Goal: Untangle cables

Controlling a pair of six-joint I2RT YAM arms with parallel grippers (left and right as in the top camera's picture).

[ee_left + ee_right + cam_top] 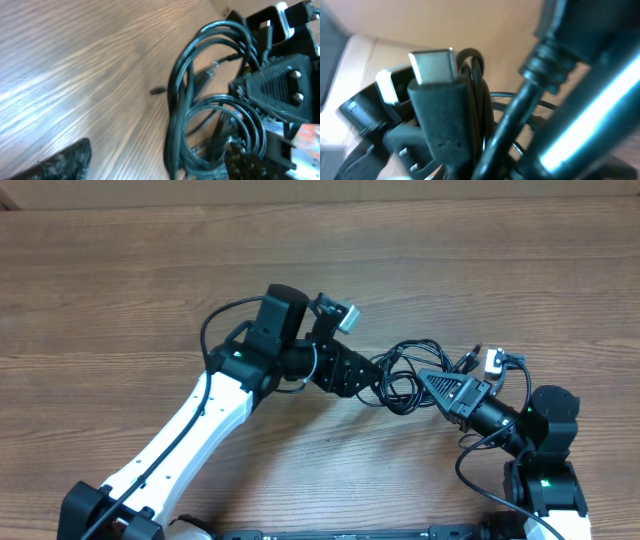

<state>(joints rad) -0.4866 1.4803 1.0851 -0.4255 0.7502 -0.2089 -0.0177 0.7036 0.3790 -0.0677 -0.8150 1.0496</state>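
Closest to the right wrist lens stands a black plug point(442, 125) with a flat metal tip, upright and filling the lower left of that view. Thin black loops show behind it. A thick blurred cord point(580, 115) with a bright glare crosses the right side; what it belongs to cannot be told.

Location of the cables point(405, 375): one tangled bundle of thin black loops held up above the wooden table point(120, 280), right of centre, hanging between the two arms. Several loops overlap and cross one another. A loose end runs up and to the right, towards the right wrist.

Left gripper point(375, 380): reaches in from the lower left and meets the left edge of the bundle. The left wrist view shows its two fingers point(65, 162) spread wide apart, one at the lower left corner over bare wood, the other at the lower right against the loops. Jaws parted; nothing clamped between them.

Right gripper point(428, 377): reaches in from the lower right, its pointed triangular tip lying over the right part of the bundle. In the left wrist view one triangular finger with two screws sits on top of the loops. Its jaws are closed on a cord.

A second small dark cable end point(157, 91) sticks out in the air just left of the loops
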